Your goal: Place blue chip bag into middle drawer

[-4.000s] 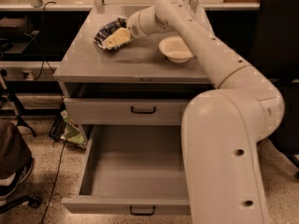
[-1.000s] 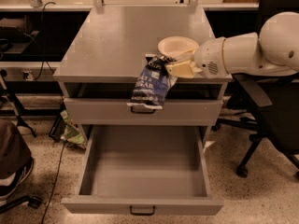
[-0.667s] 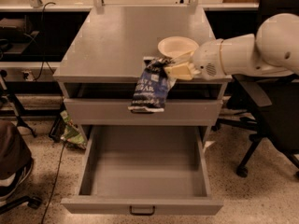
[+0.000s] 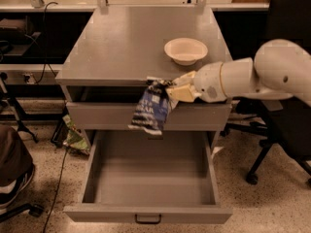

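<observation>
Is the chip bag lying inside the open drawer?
No, the tool holds the chip bag in the air above the open drawer.

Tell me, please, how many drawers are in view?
2: a shut drawer under the tabletop, and the open middle drawer below it. The gripper holds the bag before the shut one. Another may hide below.

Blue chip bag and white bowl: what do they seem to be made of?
The blue chip bag: likely thin foil-plastic film, crumpled, glossy, hanging limp from the hand at the front edge of the cabinet. The white bowl: perhaps plastic or ceramic, smooth matte cream.
</observation>
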Available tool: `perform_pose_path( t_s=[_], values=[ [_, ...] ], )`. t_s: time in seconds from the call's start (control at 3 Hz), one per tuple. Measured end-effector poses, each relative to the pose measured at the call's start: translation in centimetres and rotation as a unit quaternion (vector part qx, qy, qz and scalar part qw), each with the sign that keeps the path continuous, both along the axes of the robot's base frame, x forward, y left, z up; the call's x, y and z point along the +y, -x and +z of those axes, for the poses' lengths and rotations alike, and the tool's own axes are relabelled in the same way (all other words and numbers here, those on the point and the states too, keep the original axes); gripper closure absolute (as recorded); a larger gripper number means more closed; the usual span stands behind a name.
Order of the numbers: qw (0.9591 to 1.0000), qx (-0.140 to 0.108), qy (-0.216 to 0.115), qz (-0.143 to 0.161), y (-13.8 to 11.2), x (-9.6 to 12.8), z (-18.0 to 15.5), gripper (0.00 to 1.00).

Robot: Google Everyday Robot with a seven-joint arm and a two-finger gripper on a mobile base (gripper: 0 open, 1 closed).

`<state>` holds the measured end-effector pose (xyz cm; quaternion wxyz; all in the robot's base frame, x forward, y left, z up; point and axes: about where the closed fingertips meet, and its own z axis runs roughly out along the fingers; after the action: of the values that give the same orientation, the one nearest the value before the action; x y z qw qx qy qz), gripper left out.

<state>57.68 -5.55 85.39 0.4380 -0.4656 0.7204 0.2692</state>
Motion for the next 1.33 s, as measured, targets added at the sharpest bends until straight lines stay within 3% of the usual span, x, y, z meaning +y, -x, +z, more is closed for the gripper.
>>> perform_pose_path(
  t_s=[0.33, 0.67, 1.0, 1.33],
  values=[
    [0.9984, 0.053, -0.016, -0.008, 2.8, 0.7, -6.7, 1.00],
    [0.9943, 0.104, -0.021, -0.007, 5.7, 1.8, -13.3, 1.00],
    [0.9943, 0.104, -0.021, -0.007, 5.7, 1.8, -13.3, 1.00],
    [0.9930, 0.114, -0.027, 0.013, 6.4, 3.1, -16.0, 1.00]
  ],
)
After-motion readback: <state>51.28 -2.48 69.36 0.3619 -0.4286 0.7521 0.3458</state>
